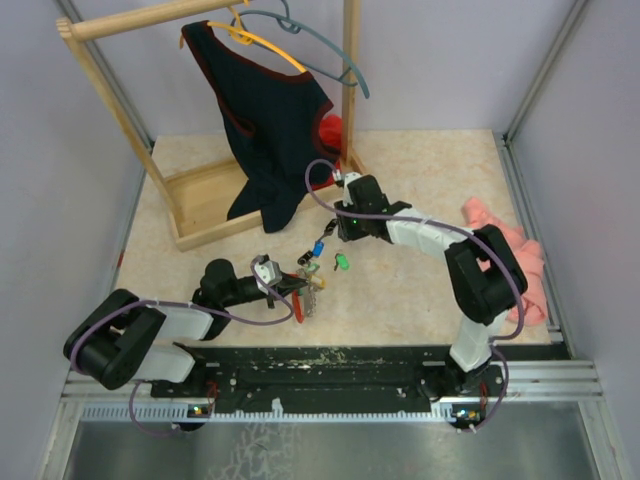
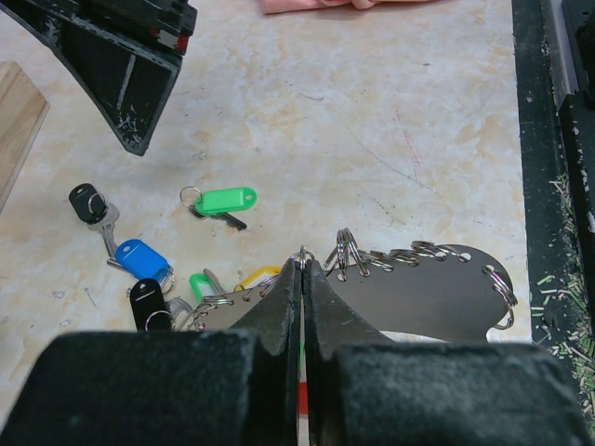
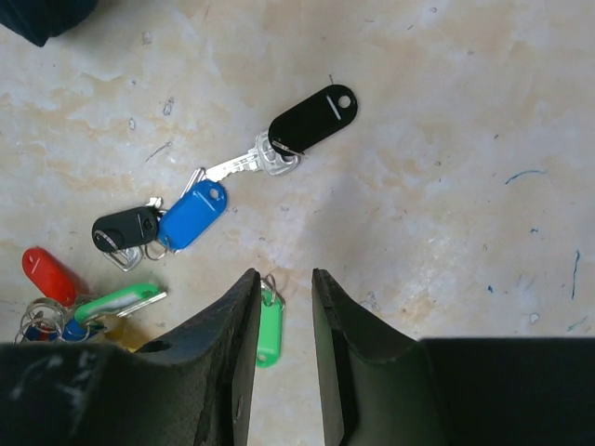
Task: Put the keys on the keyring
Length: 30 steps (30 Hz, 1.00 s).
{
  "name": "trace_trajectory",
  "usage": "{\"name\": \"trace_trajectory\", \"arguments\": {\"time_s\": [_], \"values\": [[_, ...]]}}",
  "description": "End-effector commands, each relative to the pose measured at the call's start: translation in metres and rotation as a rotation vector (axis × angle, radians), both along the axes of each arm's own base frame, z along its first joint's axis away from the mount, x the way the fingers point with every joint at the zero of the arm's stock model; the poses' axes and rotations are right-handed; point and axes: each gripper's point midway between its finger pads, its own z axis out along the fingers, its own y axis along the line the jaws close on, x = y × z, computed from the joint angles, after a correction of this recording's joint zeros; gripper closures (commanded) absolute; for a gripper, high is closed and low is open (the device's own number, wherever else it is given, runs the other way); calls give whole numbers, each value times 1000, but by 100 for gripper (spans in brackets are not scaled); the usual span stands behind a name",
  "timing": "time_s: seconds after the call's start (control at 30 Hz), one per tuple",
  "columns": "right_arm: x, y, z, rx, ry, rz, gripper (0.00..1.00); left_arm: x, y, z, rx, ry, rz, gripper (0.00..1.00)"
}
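Observation:
My left gripper (image 2: 303, 258) is shut on a small split ring at the top edge of the keyring (image 2: 418, 290). The keyring shows as a flat grey metal piece lined with several rings; a bit of red shows behind the fingers. In the top view it sits at my left gripper (image 1: 293, 285). Several keys lie loose on the table: a green-tagged one (image 3: 270, 327), two black ones and a blue one (image 3: 192, 216). My right gripper (image 3: 285, 272) hovers open over the green key, gripping nothing.
A wooden clothes rack (image 1: 200, 205) with a dark top (image 1: 270, 110) on hangers stands at the back left. A pink cloth (image 1: 520, 260) lies at the right, by the right arm. More tagged keys (image 2: 141, 260) cluster left of the keyring.

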Motion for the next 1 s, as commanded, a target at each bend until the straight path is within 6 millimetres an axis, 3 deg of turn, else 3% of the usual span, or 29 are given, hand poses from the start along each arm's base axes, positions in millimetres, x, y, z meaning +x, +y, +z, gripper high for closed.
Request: {"name": "trace_trajectory", "arguments": {"time_s": [0.0, 0.57, 0.83, 0.97], "values": [[-9, 5, -5, 7, 149, 83, 72, 1, 0, 11, -30, -35, -1, 99], [-5, 13, -33, 25, 263, 128, 77, 2, 0, 10, -25, -31, -4, 99], [-6, 12, -34, 33, 249, 122, 91, 1, 0, 9, -24, -23, -7, 99], [-6, 8, -25, 41, 197, 107, 99, 2, 0, 8, -23, -22, -6, 99]]}}
